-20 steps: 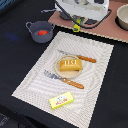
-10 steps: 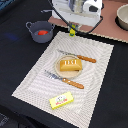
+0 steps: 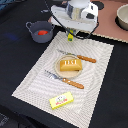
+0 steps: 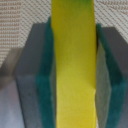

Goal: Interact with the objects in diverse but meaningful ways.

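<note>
**Banana Held Above Mat, Placement Pending**

While the banana (image 4: 75, 60) is clamped between the green pads (image 4: 109, 75), the gripper (image 3: 70, 36) hangs over the far edge of the striped mat (image 3: 35, 80), holding it clear of the surface. Judged status: pickup complete, set-down not yet done. Nearer, the bread loaf (image 3: 70, 64) sits on the plate (image 3: 56, 66) between a knife (image 3: 80, 57) and a fork (image 3: 64, 80). The tomato (image 3: 42, 32) lies in the pot (image 3: 31, 25) at far left. The yellow box (image 3: 61, 101) lies at the mat's near edge.
</note>
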